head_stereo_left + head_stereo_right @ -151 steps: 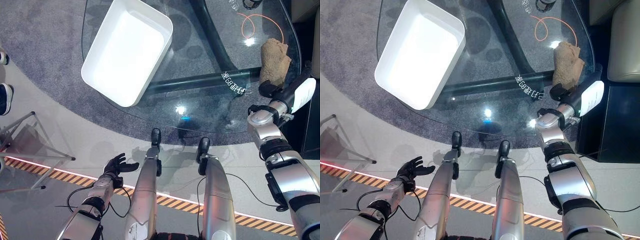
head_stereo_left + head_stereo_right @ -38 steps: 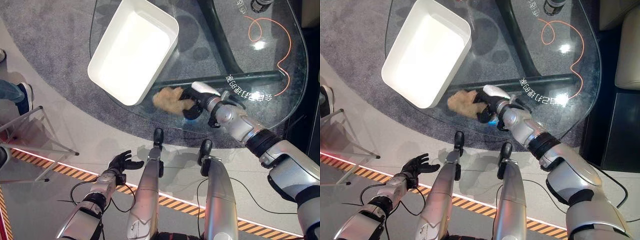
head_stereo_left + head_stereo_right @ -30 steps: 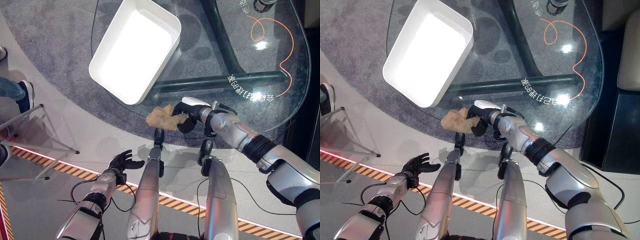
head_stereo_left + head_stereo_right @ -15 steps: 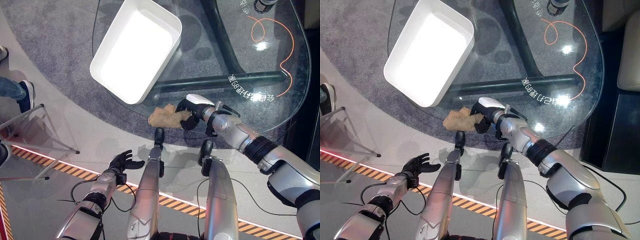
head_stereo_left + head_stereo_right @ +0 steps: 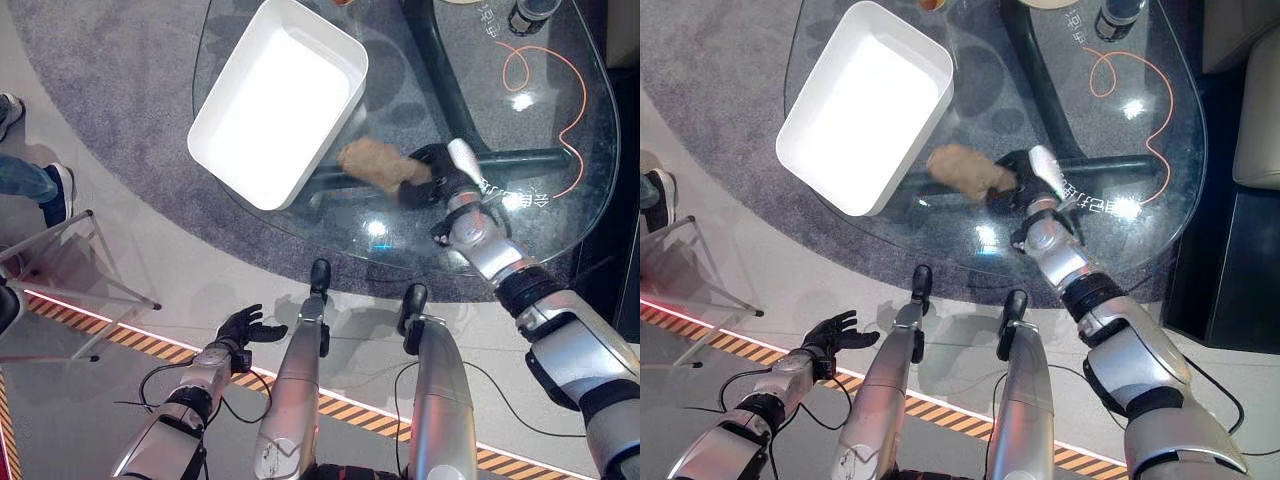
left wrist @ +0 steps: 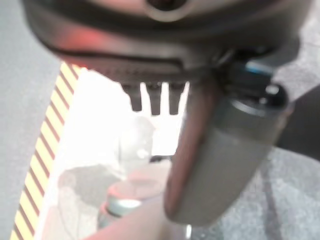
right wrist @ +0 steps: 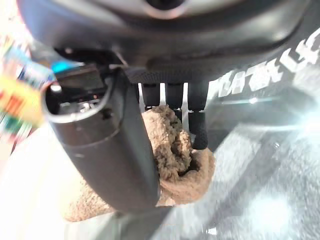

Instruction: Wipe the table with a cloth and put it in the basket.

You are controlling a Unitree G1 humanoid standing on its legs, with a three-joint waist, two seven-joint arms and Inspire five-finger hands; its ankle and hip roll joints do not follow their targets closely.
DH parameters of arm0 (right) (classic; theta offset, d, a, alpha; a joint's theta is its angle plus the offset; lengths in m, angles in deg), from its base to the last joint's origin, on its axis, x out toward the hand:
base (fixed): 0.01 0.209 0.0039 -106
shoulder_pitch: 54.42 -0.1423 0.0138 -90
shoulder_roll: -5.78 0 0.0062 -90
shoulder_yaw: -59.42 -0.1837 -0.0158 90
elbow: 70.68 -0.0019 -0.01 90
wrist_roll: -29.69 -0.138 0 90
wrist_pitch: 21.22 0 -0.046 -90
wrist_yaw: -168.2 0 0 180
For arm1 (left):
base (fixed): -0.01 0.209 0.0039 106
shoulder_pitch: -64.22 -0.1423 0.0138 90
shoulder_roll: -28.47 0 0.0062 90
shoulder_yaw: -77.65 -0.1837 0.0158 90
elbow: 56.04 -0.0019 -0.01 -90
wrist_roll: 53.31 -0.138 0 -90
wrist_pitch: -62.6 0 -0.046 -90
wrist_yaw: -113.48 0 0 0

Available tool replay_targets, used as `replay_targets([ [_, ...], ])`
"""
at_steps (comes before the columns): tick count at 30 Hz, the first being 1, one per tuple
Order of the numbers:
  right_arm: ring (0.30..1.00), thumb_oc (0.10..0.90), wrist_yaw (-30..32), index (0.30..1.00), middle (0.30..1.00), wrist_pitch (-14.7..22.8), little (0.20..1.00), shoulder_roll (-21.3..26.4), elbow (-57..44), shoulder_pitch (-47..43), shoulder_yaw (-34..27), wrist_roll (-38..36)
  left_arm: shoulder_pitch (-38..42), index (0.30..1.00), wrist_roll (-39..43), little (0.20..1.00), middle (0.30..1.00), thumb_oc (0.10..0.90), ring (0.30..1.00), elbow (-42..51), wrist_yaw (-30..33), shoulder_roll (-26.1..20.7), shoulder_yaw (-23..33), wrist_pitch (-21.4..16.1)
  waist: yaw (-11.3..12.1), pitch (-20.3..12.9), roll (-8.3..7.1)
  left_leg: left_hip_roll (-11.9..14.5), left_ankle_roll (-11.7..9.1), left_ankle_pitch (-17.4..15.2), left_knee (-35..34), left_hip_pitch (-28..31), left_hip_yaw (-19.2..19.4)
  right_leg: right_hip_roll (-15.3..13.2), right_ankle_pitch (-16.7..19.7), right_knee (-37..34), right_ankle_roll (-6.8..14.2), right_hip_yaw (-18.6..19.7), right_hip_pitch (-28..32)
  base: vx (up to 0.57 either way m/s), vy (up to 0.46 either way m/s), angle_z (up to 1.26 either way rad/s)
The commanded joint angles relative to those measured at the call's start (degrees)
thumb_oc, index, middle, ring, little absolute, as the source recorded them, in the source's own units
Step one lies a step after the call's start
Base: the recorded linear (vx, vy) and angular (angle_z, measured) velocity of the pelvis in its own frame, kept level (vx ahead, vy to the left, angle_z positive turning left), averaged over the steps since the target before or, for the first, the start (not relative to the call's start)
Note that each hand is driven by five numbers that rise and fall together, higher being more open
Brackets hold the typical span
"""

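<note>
The right robot hand [image 5: 432,172] is closed on the tan cloth [image 5: 375,163], its fingers [image 7: 199,125] and thumb curled round the bunched fabric. The cloth is held at the glass tabletop [image 5: 540,215], just beside the white basket [image 5: 238,168], which is seen to hold nothing. The placing into the basket is judged not yet done. The left robot hand [image 5: 243,327] is held at about tabletop height in front of the table, fingers relaxed and spread.
</note>
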Motion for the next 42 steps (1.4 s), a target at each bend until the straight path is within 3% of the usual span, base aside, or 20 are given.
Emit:
replay_targets([
  [1, 0.300, 0.100, 3.72, 0.300, 0.300, 3.38, 0.200, 3.95, -0.95, -6.10, -1.62, -2.18, -3.33, 0.900, 0.58, 0.900, 0.900, 0.800, 0.900, -1.43, 0.54, -0.68, -0.37, -0.49, -1.05, -1.20, 1.47, -3.61, 4.80, -8.18, 10.72, -0.26, 3.50, 2.06, 6.68, -7.48, 1.54, -1.88, 1.87, 0.00, 0.000, 0.00],
  [18, 0.300, 0.100, 11.72, 0.300, 0.300, 2.53, 0.200, 8.65, 17.72, -5.57, -10.84, -13.88, -4.05, 0.900, 1.56, 0.900, 0.900, 0.800, 0.900, -2.88, -0.71, -1.75, -0.78, -2.37, -0.72, -1.20, 1.44, -3.35, 5.51, -9.15, 11.52, -0.48, 2.99, 2.33, 6.08, -6.93, 1.56, -1.89, 2.20, 0.00, 0.000, 0.00],
  [20, 0.300, 0.100, 12.72, 0.300, 0.300, 4.78, 0.200, 9.51, 21.41, -4.88, -14.24, -18.45, -3.65, 0.900, 1.78, 0.900, 0.900, 0.800, 0.900, -2.62, -0.50, -2.04, -0.65, -2.22, -0.71, -1.20, 1.34, -3.26, 5.91, -7.41, 10.92, -1.82, 3.06, 2.33, 7.92, -7.74, 1.15, -2.39, 1.09, -0.03, -0.007, 0.00],
  [21, 0.300, 0.100, 12.94, 0.300, 0.300, 5.30, 0.200, 9.67, 22.19, -4.24, -14.86, -19.66, -3.98, 0.900, 1.88, 0.900, 0.900, 0.800, 0.900, -2.69, -0.54, -2.09, -0.81, -2.16, -0.71, -1.20, 1.35, -3.31, 5.71, -9.21, 11.46, -0.71, 2.75, 2.49, 6.23, -6.97, 1.67, -1.90, 2.06, -0.08, -0.012, 0.00],
  [22, 0.300, 0.100, 13.13, 0.300, 0.300, 5.38, 0.200, 9.84, 22.33, -4.46, -15.19, -20.26, -3.62, 0.900, 1.94, 0.900, 0.900, 0.800, 0.900, -2.62, -0.53, -2.22, -0.72, -2.16, -0.72, -1.20, 1.29, -3.30, 5.94, -7.44, 11.00, -1.92, 2.97, 2.39, 7.98, -7.77, 1.17, -2.37, 1.08, 0.07, -0.020, -0.01],
  [24, 0.300, 0.100, 13.04, 0.300, 0.300, 7.29, 0.200, 10.50, 24.18, -2.64, -17.54, -23.08, -3.91, 0.900, 1.92, 0.900, 0.900, 0.800, 0.900, -2.67, -0.35, -2.34, -0.81, -1.99, -0.84, -1.20, 1.18, -3.38, 5.79, -9.42, 11.66, -0.85, 2.59, 2.60, 6.31, -6.99, 1.80, -1.85, 2.01, 0.00, 0.000, 0.00],
  [25, 0.300, 0.100, 13.07, 0.300, 0.300, 7.44, 0.200, 10.66, 24.25, -2.74, -17.85, -23.44, -3.58, 0.900, 1.94, 0.900, 0.900, 0.800, 0.900, -2.58, -0.31, -2.47, -0.71, -1.98, -0.86, -1.20, 1.09, -3.36, 6.01, -7.69, 11.24, -2.04, 2.83, 2.48, 8.03, -7.75, 1.32, -2.33, 1.05, 0.00, 0.000, 0.00],
  [26, 0.300, 0.100, 12.98, 0.300, 0.300, 7.82, 0.200, 10.73, 24.71, -2.05, -18.25, -23.69, -3.86, 0.900, 1.99, 0.900, 0.900, 0.800, 0.900, -2.65, -0.38, -2.54, -0.79, -1.91, -0.88, -1.20, 1.10, -3.39, 5.83, -9.45, 11.74, -0.92, 2.53, 2.62, 6.40, -6.99, 1.87, -1.85, 1.97, 0.00, 0.000, 0.00],
  [28, 0.300, 0.100, 13.55, 0.300, 0.300, 8.38, 0.200, 11.27, 25.32, -1.38, -19.42, -24.57, -3.49, 0.900, 1.92, 0.900, 0.900, 0.800, 0.900, -2.76, -0.62, -2.99, -0.49, -2.04, -1.01, -1.20, 0.87, -3.38, 6.11, -7.76, 11.32, -2.11, 2.67, 2.54, 8.25, -7.73, 1.47, -2.28, 0.94, 0.00, 0.000, 0.00],
  [29, 0.300, 0.100, 13.56, 0.300, 0.300, 8.35, 0.200, 11.21, 25.42, -1.08, -19.38, -24.58, -3.76, 0.900, 1.93, 0.900, 0.900, 0.800, 0.900, -2.84, -0.63, -2.93, -0.60, -2.02, -0.99, -1.20, 0.91, -3.40, 5.91, -9.50, 11.76, -0.97, 2.41, 2.69, 6.58, -7.00, 1.99, -1.79, 1.88, 0.00, 0.000, 0.00],
  [31, 0.300, 0.100, 14.01, 0.300, 0.300, 8.58, 0.200, 11.46, 25.75, -1.09, -19.93, -25.30, -3.40, 0.900, 2.09, 0.900, 0.900, 0.800, 0.900, -2.85, -0.54, -3.01, -0.46, -2.17, -1.10, -1.20, 0.78, -3.32, 6.15, -7.73, 11.30, -2.14, 2.67, 2.63, 8.35, -7.78, 1.53, -2.21, 0.91, -0.05, -0.005, 0.01],
  [42, 0.300, 0.100, 16.44, 0.300, 0.300, 10.97, 0.200, 11.97, 27.85, 0.13, -23.71, -33.85, -1.80, 0.900, 2.43, 0.900, 0.900, 0.800, 0.900, -4.92, -1.38, -3.74, 0.19, -2.12, -1.55, -1.20, 0.32, -3.08, 6.05, -7.53, 10.60, -1.92, 2.42, 3.05, 8.45, -8.19, 1.88, -1.98, 1.14, -0.01, -0.001, 0.00],
])
